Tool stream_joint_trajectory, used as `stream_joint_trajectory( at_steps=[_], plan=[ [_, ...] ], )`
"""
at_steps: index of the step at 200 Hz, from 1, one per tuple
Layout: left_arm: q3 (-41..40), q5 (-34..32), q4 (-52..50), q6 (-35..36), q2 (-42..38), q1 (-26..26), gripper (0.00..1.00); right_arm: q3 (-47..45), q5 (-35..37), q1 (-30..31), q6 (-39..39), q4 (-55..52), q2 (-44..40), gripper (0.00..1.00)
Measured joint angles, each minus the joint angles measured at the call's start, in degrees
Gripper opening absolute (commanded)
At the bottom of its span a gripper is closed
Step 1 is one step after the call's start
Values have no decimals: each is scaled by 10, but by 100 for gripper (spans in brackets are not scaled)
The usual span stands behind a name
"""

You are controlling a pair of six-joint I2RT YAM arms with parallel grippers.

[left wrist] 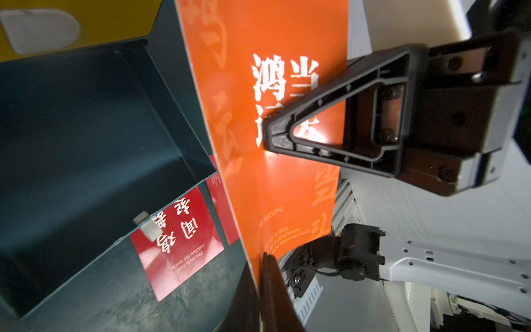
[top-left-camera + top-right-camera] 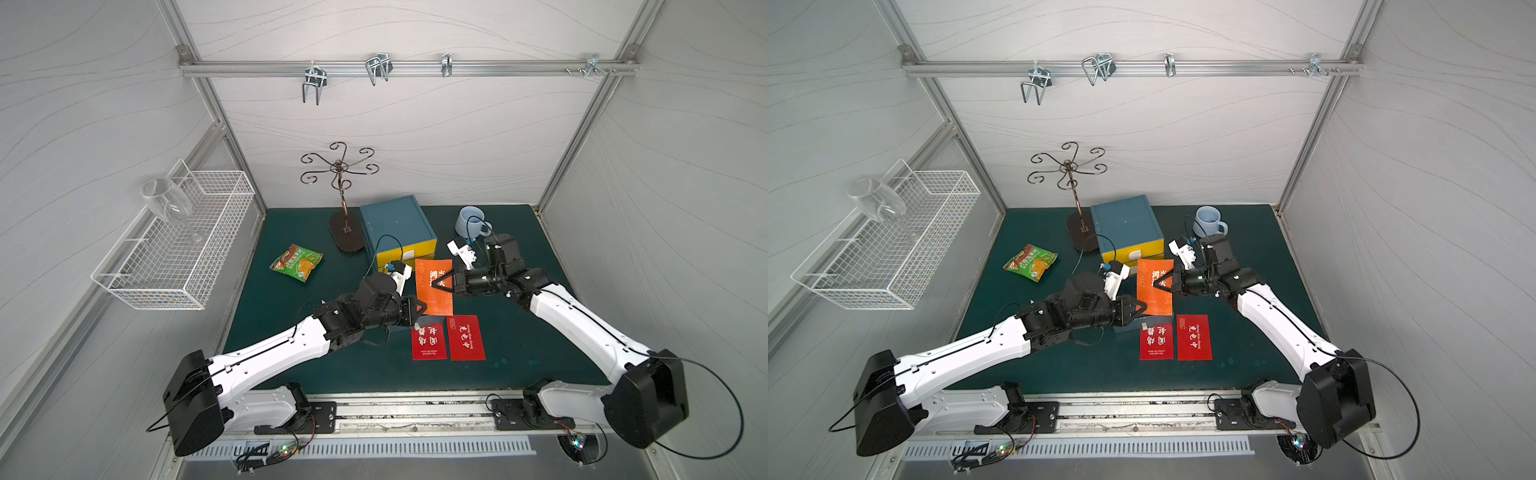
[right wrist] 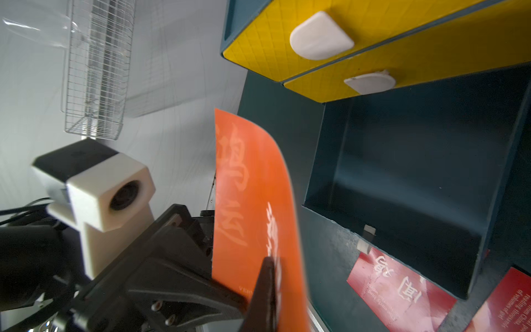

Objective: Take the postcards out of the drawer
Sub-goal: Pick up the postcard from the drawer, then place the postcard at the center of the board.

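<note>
An orange postcard [image 2: 426, 272] [image 2: 1148, 274] hangs above the open drawer [image 1: 86, 143] [image 3: 402, 186], held from both sides. My left gripper [image 2: 424, 308] [image 1: 263, 258] is shut on its near edge. My right gripper [image 2: 432, 286] [image 3: 270, 264] is shut on the card's right side, over the white characters. The orange postcard [image 1: 244, 178] [image 3: 250, 186] bends slightly between them. Two red postcards [image 2: 429, 341] [image 2: 466, 337] lie flat on the green mat just in front of the drawer. What I can see of the drawer's inside is bare and dark.
The blue chest [image 2: 395, 220] with yellow drawer fronts stands behind the card. A green-orange snack packet [image 2: 296, 262] lies to the left, and a pale blue mug [image 2: 471, 222] stands at the back right. A metal hook stand [image 2: 340, 199] rises beside the chest. On the left wall is a wire basket [image 2: 178, 249] holding a wine glass [image 2: 166, 203].
</note>
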Motion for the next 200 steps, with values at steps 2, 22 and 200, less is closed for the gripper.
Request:
stream_joint_trajectory(
  at_steps=[2,22,200],
  plan=[
    [1,-2,-3,0,0,-1,8,1,3,2,-1,-1,1,0],
    [9,-30,-33,4,0,-7,13,13,28,20,-4,-15,12,0],
    [-1,-97,-129,23,-79,150,69,49,180,-154,-184,-308,43,0]
  ],
)
